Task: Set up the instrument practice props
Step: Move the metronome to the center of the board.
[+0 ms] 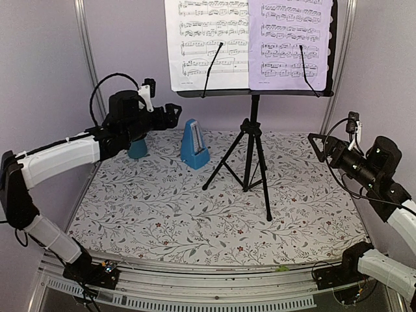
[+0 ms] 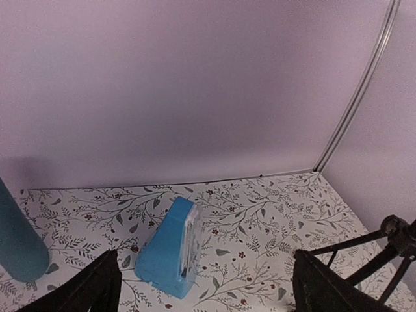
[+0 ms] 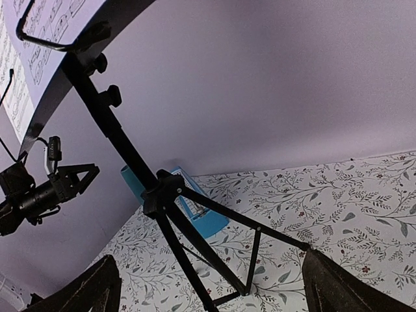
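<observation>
Floral tabletop point(image 1: 305, 214): metronome point(image 1: 195, 144) beyond left gripper point(image 1: 174, 116)

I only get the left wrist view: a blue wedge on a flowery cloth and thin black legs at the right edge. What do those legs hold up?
Observer: They belong to a black tripod music stand. Its tray carries two sheets of printed music side by side, a white page on the left and a lavender page on the right.
Operator: Does anything keep the sheets in place?
Observer: A thin black wire arm lies slanted across the lower part of each sheet.
Operator: And where is the other arm?
Observer: The right tool hangs open in the air to the right of the stand, touching nothing.
</observation>
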Robot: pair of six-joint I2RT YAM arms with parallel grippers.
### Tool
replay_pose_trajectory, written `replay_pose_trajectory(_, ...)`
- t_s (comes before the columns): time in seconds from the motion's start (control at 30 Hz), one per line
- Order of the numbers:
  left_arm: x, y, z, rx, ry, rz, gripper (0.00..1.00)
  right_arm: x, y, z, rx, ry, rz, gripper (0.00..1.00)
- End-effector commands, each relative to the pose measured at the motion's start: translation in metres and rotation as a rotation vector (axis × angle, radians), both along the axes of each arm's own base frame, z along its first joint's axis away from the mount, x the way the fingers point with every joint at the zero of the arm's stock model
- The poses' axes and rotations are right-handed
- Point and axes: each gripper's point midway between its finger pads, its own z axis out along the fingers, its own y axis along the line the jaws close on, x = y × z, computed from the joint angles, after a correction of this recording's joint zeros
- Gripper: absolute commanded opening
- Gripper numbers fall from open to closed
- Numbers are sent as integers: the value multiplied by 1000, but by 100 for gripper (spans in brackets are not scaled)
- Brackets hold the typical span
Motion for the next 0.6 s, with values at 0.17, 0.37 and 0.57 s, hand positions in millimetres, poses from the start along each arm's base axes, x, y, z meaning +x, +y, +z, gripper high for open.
replay_pose_trajectory(0.17, 90, -23, -48, 133, 123, -84, 90, -3, 3, 0, -32, -28, 17, 99)
replay_pose_trajectory(0.37, 131, -40, -93, 212, 188, -30, 90, 0, 7, -4, -36, -14, 37, 99)
replay_pose_trajectory(0.57, 148, -64, -123, 247, 179, -115, 90, 0, 10, 0, -36, -17, 54, 99)
